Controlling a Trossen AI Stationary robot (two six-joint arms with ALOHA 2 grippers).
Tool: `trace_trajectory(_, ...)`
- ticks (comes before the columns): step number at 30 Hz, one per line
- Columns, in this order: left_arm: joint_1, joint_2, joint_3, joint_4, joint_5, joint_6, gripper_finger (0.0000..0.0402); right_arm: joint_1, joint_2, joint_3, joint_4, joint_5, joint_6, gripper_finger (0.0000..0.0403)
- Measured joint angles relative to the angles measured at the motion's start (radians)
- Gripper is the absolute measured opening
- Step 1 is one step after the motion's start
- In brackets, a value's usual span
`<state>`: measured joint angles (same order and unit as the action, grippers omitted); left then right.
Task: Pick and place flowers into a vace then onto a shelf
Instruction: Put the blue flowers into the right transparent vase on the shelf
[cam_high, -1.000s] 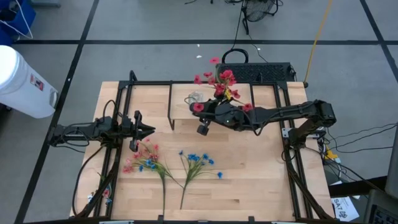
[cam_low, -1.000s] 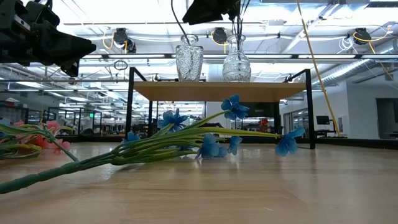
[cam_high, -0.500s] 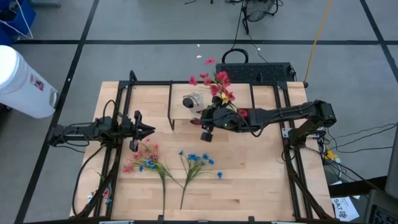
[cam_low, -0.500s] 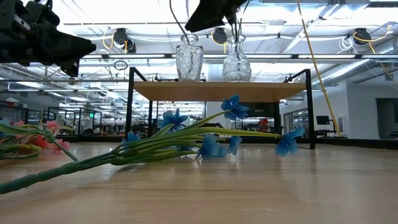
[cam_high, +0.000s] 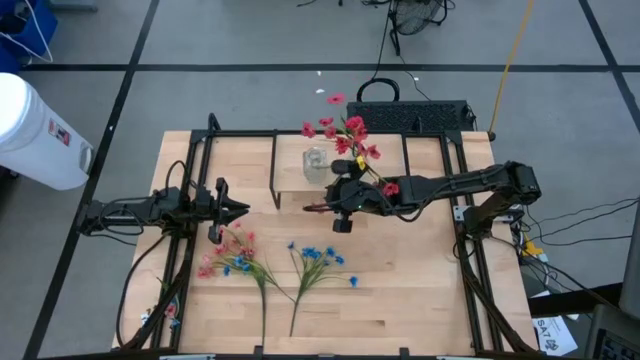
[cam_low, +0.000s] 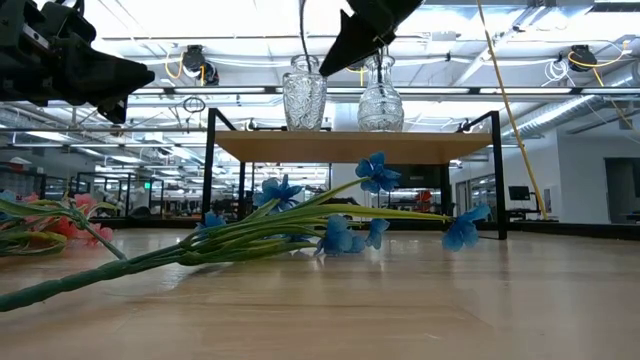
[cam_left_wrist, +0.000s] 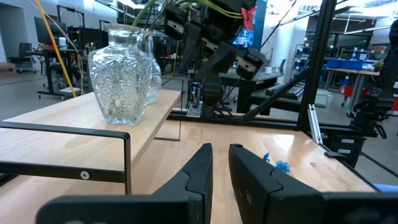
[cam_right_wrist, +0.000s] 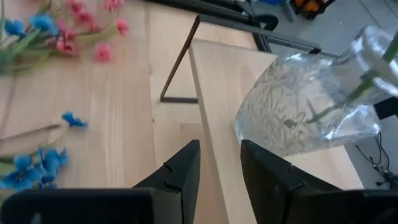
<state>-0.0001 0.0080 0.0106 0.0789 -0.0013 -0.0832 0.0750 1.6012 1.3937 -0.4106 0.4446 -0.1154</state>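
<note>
The red flowers stand with their stem in a cut-glass vase, the left of two vases on the shelf. They lean over my right arm. My right gripper hangs above the shelf's near edge between the vases, nose tipped down, open and holding nothing. The blue flowers and the pink flowers lie flat on the tabletop. My left gripper waits level at the table's left. Its fingers show a narrow gap with nothing in it.
The second glass vase stands right of the first on the shelf. Black frame rails run along the table's sides. A white bin stands off the table's left. Bare wood lies at the near right.
My right gripper has tipped its nose downward, rolled a little and sunk slightly toward the shelf's near edge. The red flowers have shifted a little toward the table's left while their stem stays in the vase.
</note>
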Motion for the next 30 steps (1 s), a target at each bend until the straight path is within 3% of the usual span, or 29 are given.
trace_trajectory(10, 0.000, 0.000, 0.000, 0.000, 0.000, 0.000, 0.0058, 0.021, 0.000, 0.000, -0.058, -0.003, -0.097, 0.0102)
trace_trajectory(30, 0.000, 0.000, 0.000, 0.000, 0.000, 0.000, 0.0058, 0.064, 0.000, 0.000, -0.227, 0.002, 0.043, 0.0093)
